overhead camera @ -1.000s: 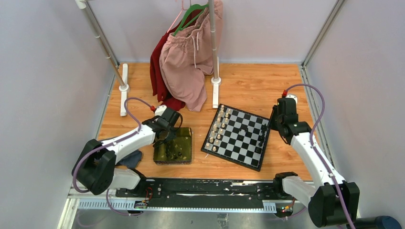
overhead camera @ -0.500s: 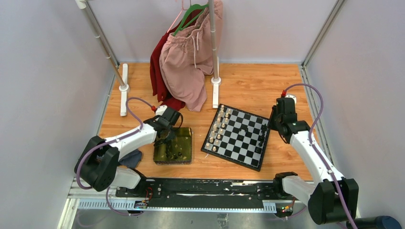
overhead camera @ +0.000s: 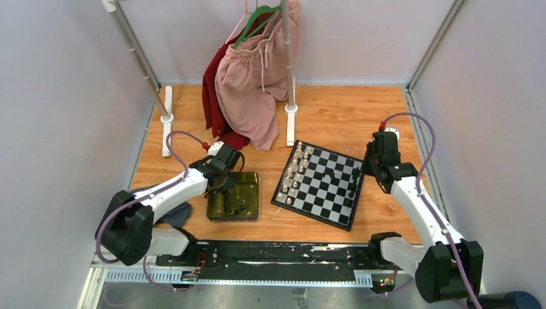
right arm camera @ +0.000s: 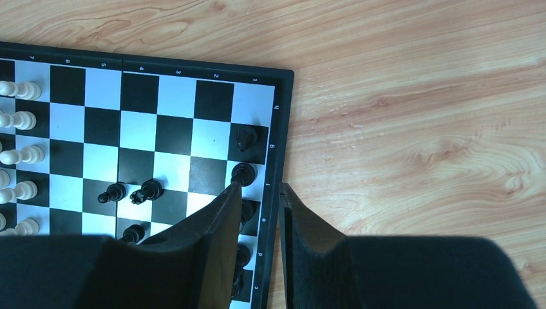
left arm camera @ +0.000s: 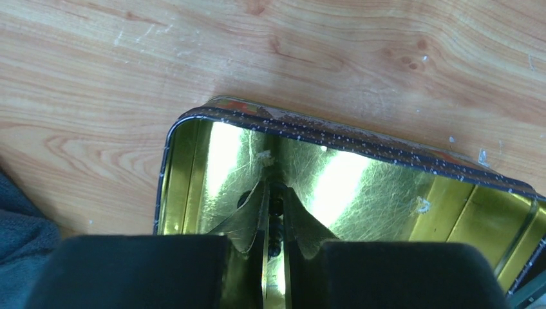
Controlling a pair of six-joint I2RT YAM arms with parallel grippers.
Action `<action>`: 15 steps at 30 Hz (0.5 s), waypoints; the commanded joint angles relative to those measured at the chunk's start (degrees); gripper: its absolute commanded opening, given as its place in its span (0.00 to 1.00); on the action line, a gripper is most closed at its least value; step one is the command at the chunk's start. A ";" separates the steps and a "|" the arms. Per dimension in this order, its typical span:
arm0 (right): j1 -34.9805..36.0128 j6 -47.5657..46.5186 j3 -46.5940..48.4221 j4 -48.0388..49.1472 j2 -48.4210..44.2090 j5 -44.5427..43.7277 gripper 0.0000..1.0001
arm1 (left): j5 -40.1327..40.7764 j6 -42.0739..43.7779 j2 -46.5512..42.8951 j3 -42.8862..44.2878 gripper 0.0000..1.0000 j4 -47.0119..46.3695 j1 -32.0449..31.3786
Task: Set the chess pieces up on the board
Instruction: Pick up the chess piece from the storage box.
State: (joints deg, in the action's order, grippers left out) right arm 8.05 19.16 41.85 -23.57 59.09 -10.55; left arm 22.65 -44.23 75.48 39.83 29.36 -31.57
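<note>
My left gripper (overhead camera: 223,187) reaches down into the shiny yellow-green tray (overhead camera: 252,192). In the left wrist view its fingers (left arm camera: 275,188) are shut on a small black chess piece (left arm camera: 276,222) just above the tray floor (left arm camera: 360,187). More black pieces (overhead camera: 237,207) lie loose in the tray. The board (overhead camera: 322,183) lies to the right with cream pieces (overhead camera: 294,174) along its left side. My right gripper (right arm camera: 257,187) hovers open over the board's right border (right arm camera: 278,129), nothing between its fingers. Black pieces (right arm camera: 244,138) stand in the edge column, and others (right arm camera: 151,190) stand further in.
A clothes rack with pink and red garments (overhead camera: 254,77) stands at the back, its white feet (overhead camera: 291,122) on the wooden table near the board's far corner. A dark cloth (overhead camera: 177,212) lies left of the tray. Grey walls enclose both sides.
My left gripper's jaws have come together on a black piece in the tray, and that arm has shifted slightly. The right arm has not moved.
</note>
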 commanded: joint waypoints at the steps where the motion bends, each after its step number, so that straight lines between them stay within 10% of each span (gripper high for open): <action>1: 0.92 -0.84 1.32 -0.15 -0.85 -0.84 0.33 | -0.04 3.63 -4.17 3.62 0.00 4.16 0.47; 15: 0.83 -0.35 0.91 -0.25 -1.07 -2.66 0.33 | -1.73 20.92 7.29 30.43 0.00 8.97 -18.39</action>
State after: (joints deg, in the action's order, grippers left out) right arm 8.12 19.03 41.85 -23.59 59.02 -10.87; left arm 21.19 -29.28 76.49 63.29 36.34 -44.16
